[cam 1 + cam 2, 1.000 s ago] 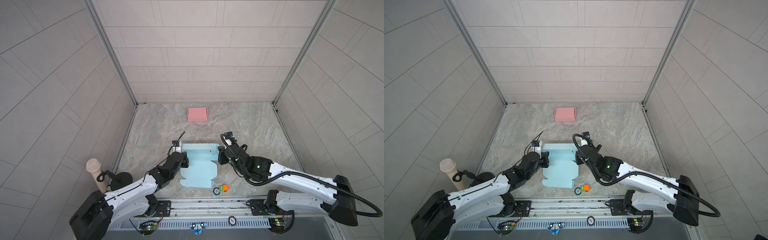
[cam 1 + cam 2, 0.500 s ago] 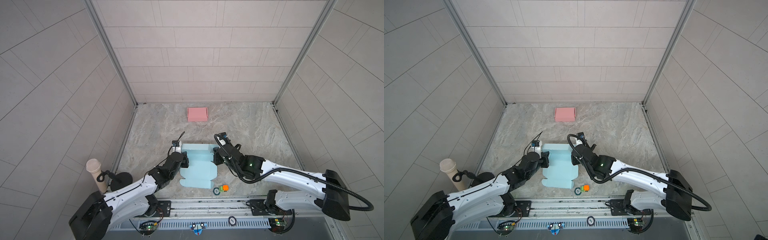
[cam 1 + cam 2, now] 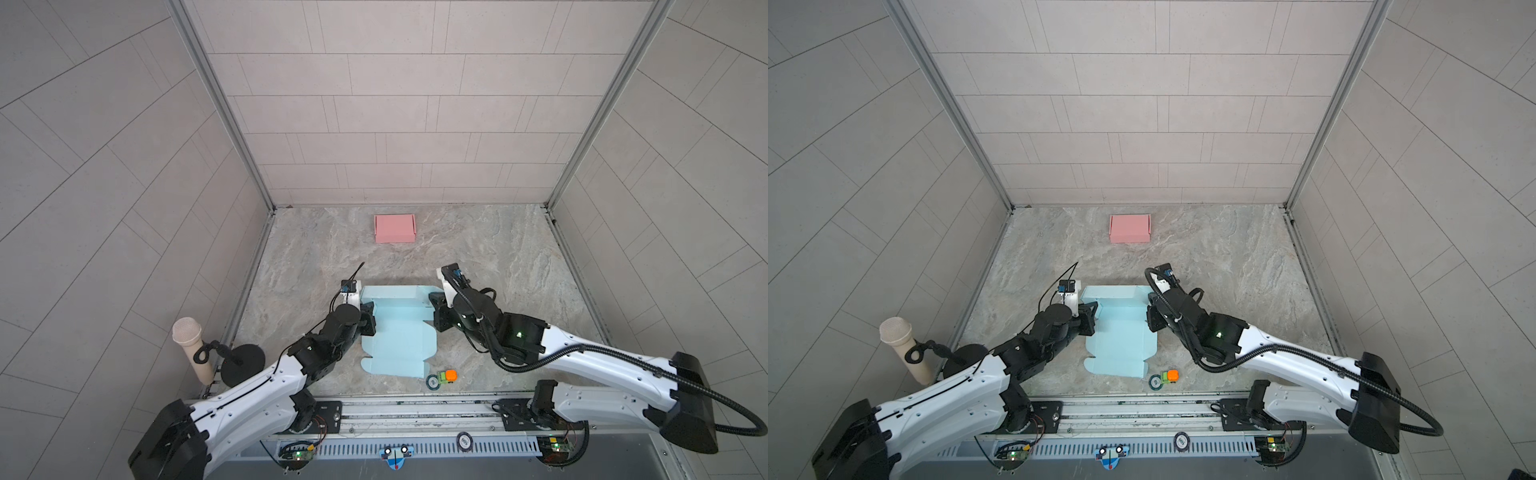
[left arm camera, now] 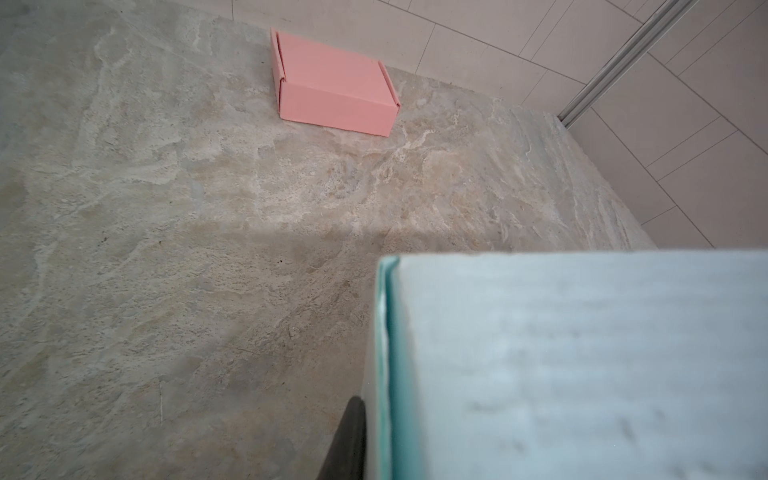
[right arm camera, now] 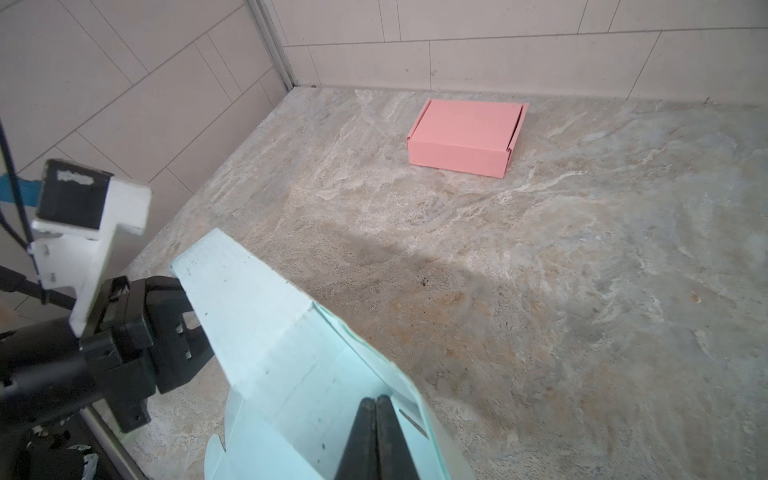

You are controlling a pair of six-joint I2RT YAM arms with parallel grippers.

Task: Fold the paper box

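The light blue paper box (image 3: 399, 332) (image 3: 1121, 336) lies half folded near the table's front middle, with its back wall raised. My left gripper (image 3: 368, 322) (image 3: 1092, 316) is shut on the box's left wall. In the left wrist view one dark finger (image 4: 349, 440) lies against the outside of that wall (image 4: 582, 365), and the other finger is hidden behind it. My right gripper (image 3: 436, 311) (image 3: 1151, 316) (image 5: 376, 415) is shut with nothing between its fingers. Its tips sit inside the box (image 5: 266, 332), by the raised right wall.
A closed pink box (image 3: 395, 227) (image 3: 1129, 227) (image 4: 336, 83) (image 5: 465, 137) sits near the back wall. A small orange and green object (image 3: 448, 375) and a tape roll (image 3: 433, 381) lie just in front of the blue box. A microphone (image 3: 191, 349) stands at the left front.
My right arm swung left toward the box's right side, then came back a little to the right. The left arm and the box have shifted slightly.
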